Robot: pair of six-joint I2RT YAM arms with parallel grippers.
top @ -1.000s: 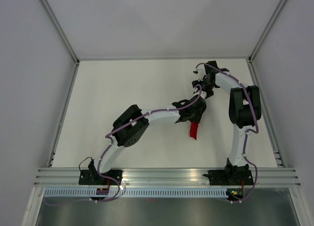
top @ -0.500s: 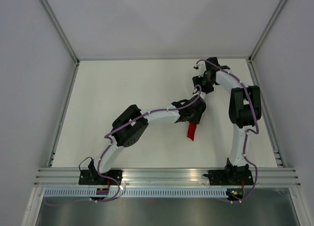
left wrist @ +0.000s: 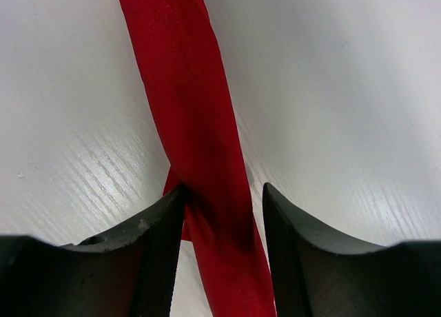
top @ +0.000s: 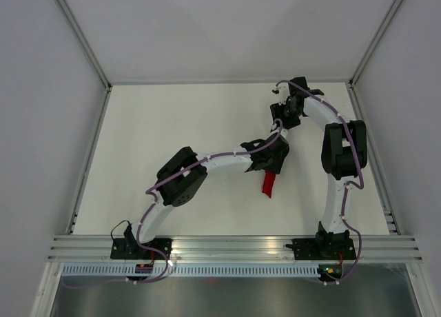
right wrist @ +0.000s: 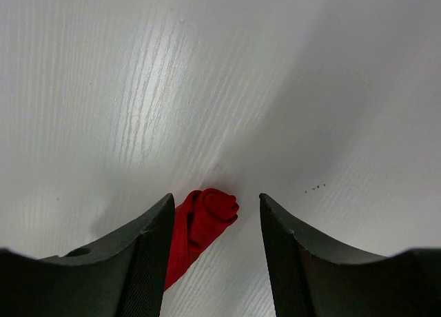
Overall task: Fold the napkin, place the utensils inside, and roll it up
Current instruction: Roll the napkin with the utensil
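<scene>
The napkin point(top: 269, 185) is a narrow bright red roll lying on the white table point(top: 172, 138). In the left wrist view the napkin point(left wrist: 193, 124) runs away between the fingers of my left gripper point(left wrist: 224, 193). The left finger touches the cloth and a gap shows at the right finger, so this gripper is open. My right gripper point(right wrist: 215, 200) hangs open above the table, and the coiled end of the napkin point(right wrist: 207, 217) lies below, nearer its left finger. In the top view the left gripper point(top: 271, 167) covers the roll's far end, with the right gripper point(top: 280, 126) just beyond it. No utensils are in sight.
Grey walls and metal frame rails point(top: 89, 145) enclose the table on the left, back and right. An aluminium rail point(top: 234, 247) with both arm bases runs along the near edge. A few small dark specks point(right wrist: 315, 188) mark the tabletop.
My left gripper's jaws have widened around the roll. The napkin has shifted slightly left. The right gripper has drawn back a little toward the far wall.
</scene>
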